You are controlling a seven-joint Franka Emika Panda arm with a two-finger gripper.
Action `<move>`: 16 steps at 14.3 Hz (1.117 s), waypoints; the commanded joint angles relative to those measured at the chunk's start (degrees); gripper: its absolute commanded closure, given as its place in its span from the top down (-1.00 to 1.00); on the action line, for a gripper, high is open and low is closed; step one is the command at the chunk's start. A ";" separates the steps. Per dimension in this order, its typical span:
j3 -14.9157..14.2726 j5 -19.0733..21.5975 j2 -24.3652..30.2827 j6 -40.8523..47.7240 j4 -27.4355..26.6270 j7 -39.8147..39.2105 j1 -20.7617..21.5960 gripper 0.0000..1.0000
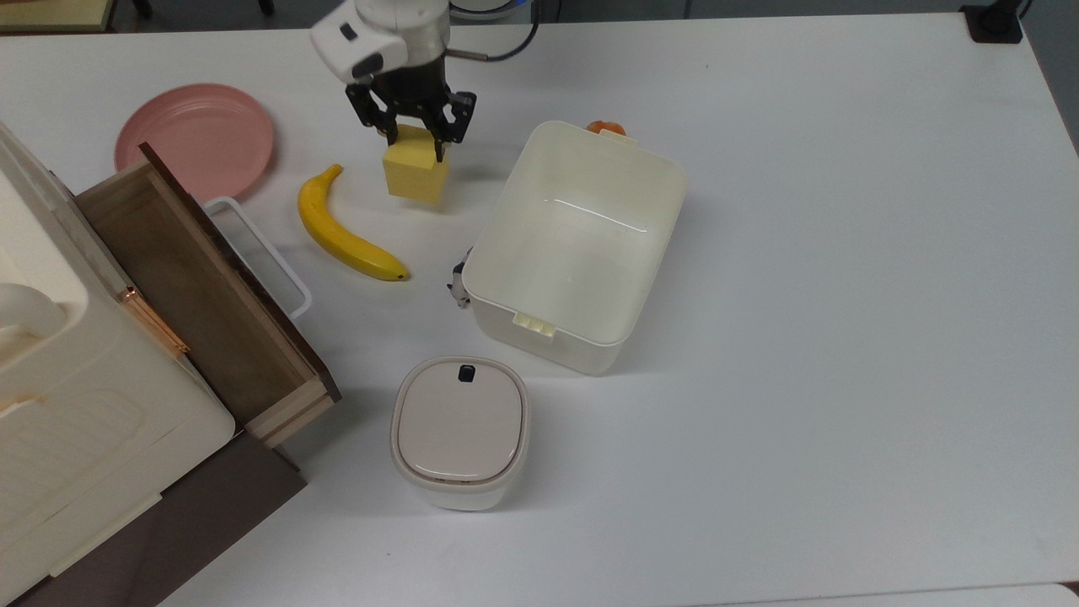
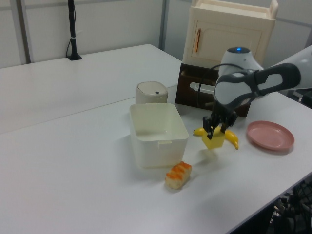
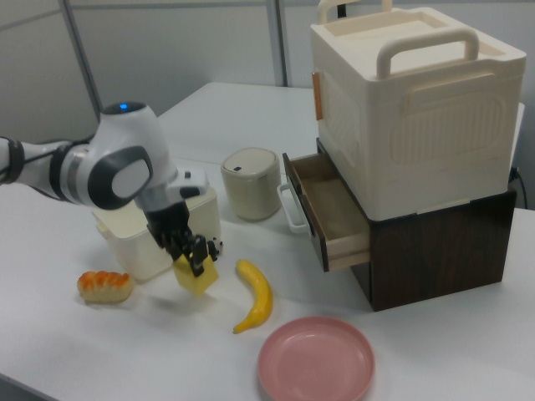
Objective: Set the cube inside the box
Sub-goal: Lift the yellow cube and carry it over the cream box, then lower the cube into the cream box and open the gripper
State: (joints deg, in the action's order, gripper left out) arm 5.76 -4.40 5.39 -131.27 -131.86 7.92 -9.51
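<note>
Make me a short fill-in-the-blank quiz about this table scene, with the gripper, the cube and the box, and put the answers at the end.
1. The gripper is shut on the pale-yellow ____.
2. The cube hangs tilted just above the ____, not resting on it.
3. The box holds ____ inside.
4. In the top view, the curved yellow fruit on the cube's left is a ____.

Missing words: cube; table; nothing; banana
</note>
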 commanded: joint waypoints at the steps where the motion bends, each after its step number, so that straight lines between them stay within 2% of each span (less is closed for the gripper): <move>1: -0.40 0.36 3.14 5.22 6.84 -0.01 0.46 -0.40; 5: -0.22 4.66 2.61 7.70 15.11 -0.01 2.91 -0.40; 9: 0.56 4.75 -2.03 7.61 20.93 0.87 7.74 -0.40; 12: 2.15 4.40 -4.59 7.52 21.38 0.69 9.68 -0.35; 13: 2.15 4.23 -5.56 7.44 21.38 0.78 10.90 0.03; 14: 2.32 3.79 -6.70 7.44 21.55 0.78 11.96 0.99; 16: 2.59 3.08 -7.06 7.44 21.55 0.69 12.50 1.00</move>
State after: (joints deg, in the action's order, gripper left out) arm 8.31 -0.67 -0.54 -125.38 -111.92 8.31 1.76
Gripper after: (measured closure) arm 0.335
